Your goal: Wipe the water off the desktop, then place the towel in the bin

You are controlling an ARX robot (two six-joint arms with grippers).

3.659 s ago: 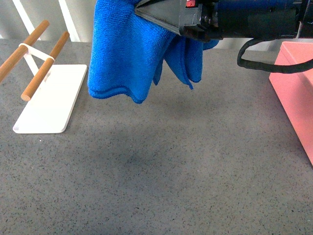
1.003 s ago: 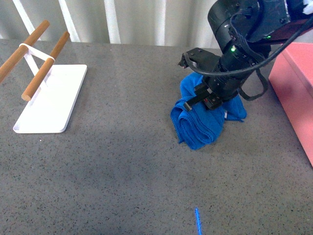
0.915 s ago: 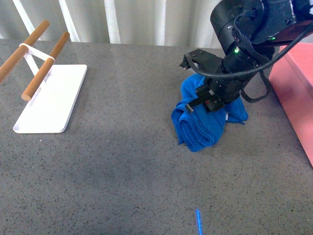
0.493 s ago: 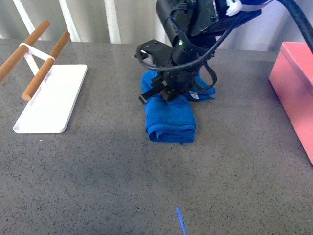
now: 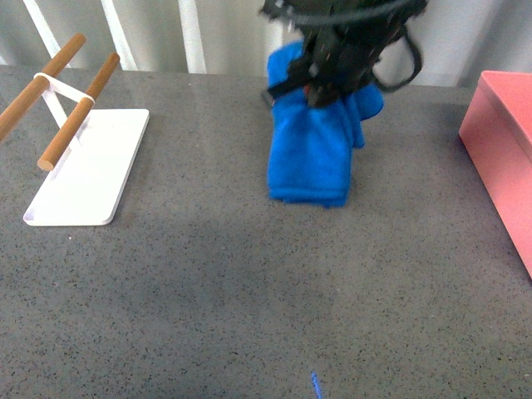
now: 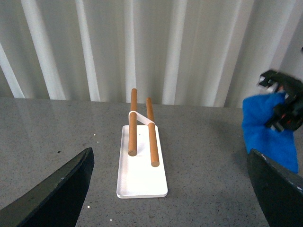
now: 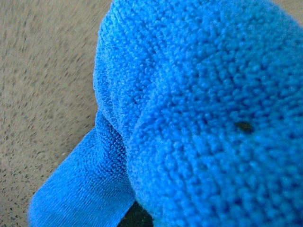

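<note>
One towel (image 5: 309, 158), folded, clamped in right end effector (image 5: 324, 83); now farther back over bench (image 5: 249, 291) vs. 0.5 s ago, lifted, not dragging. Lift ongoing; bin (image 5: 503, 150) at right, not yet reached.

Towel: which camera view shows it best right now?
The front view. It shows the whole towel, its outline clear against the desktop, with the right gripper over its far end. The left wrist view shows it small, far off and partly covered. The right wrist view is mostly filled by its blue pile, with only its left edge showing.
</note>
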